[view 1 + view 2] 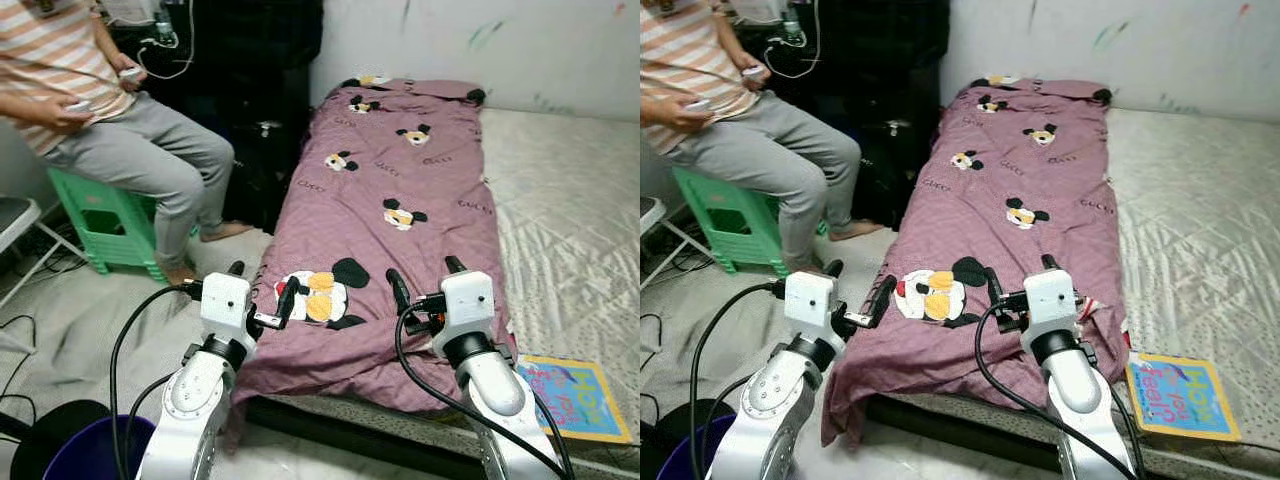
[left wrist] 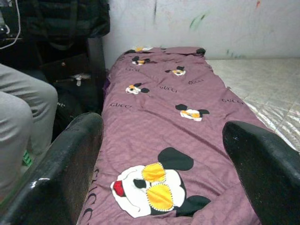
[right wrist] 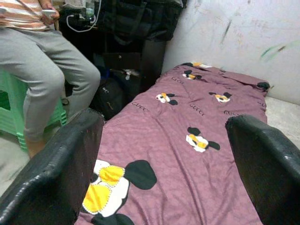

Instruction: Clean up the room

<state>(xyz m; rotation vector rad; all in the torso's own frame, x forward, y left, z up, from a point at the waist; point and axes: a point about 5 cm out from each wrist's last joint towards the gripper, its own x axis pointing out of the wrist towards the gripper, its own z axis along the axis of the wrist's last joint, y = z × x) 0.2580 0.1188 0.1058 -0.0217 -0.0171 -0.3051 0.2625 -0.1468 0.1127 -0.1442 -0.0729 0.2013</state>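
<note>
1. Purple blanket (image 1: 390,200) lies spread along the bed (image 1: 560,190), near end draping off.
2. Left claw (image 1: 262,290) spread above blanket's near edge.
3. Right claw (image 1: 424,278) spread, likewise.
4. Blue bin (image 1: 95,450) on floor; contents unseen.

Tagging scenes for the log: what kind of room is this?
Most likely a bedroom in a home: a purple cartoon-print quilt lies along a mattress, a picture book sits at its corner, and a person sits on a green stool.

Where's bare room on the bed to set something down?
Bare mattress lies right of the quilt, from the wall down to the book. The near bed edge is crowded: the left pincer and right pincer, both open, hover over the quilt's end. The person blocks the floor on the left.
</note>
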